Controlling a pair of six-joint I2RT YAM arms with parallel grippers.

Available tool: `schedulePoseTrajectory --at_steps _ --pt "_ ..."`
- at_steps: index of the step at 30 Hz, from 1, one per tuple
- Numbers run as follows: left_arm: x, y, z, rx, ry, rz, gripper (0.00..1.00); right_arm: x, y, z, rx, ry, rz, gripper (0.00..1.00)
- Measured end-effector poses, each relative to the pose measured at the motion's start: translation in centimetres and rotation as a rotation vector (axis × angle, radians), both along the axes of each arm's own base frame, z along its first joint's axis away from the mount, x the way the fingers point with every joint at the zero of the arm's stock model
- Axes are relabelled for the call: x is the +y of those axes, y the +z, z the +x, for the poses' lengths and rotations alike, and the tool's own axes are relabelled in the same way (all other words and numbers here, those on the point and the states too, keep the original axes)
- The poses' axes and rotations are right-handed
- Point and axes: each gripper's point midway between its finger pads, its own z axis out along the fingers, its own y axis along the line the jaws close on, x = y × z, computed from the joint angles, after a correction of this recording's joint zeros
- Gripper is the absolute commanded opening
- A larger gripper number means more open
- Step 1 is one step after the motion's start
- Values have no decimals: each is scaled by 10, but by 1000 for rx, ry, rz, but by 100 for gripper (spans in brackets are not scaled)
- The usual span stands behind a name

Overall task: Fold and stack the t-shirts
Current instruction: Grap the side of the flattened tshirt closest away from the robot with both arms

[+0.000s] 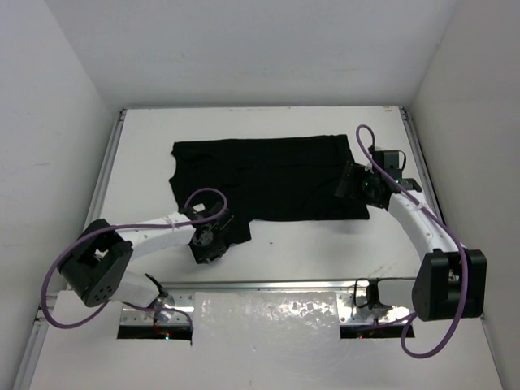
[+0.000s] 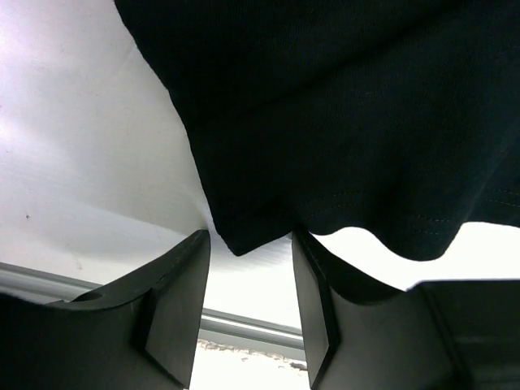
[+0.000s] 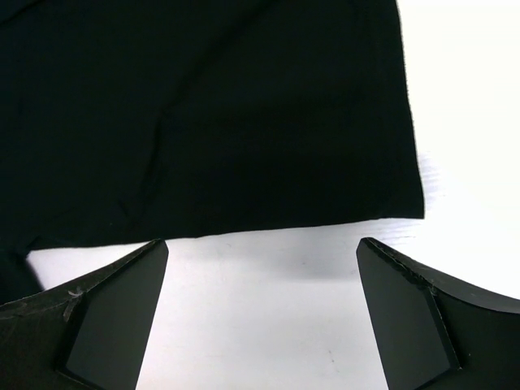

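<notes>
Black cloth t-shirt (image 1: 268, 175): lay flat, grasp step.
Left gripper (image 2: 249, 240): half-open around lower-left corner.
Right gripper (image 3: 262, 244): wide, empty.
Next: pinch, fold.

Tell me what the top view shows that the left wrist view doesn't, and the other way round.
Only the top view: the whole shirt laid out, the right arm and right gripper over its right edge. Only the left wrist: the hem stitching close up, and a shirt corner at the gap between the left gripper's fingers. Both: the black shirt, the white table, the left gripper.
</notes>
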Motion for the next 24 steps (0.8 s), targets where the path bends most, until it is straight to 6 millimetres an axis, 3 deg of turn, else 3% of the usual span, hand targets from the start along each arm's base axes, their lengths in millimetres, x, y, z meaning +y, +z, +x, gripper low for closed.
schedulePoseTrajectory --at_steps 1,3,9,17,20,24 --pt "0 0 0 -6 0 -3 43 1 1 0 -2 5 6 99" --pt "2 0 0 -18 2 -2 26 3 3 0 -8 11 14 99" --pt "6 -1 6 -63 8 6 1 6 8 1 -29 21 28 99" --pt "8 3 11 -121 3 -4 0 7 7 2 -25 25 30 99" --pt "17 14 12 -157 8 15 0 -5 -12 2 38 -17 -25 99" --pt "27 51 22 -277 29 20 0 -21 -42 -4 145 -67 -100 97"
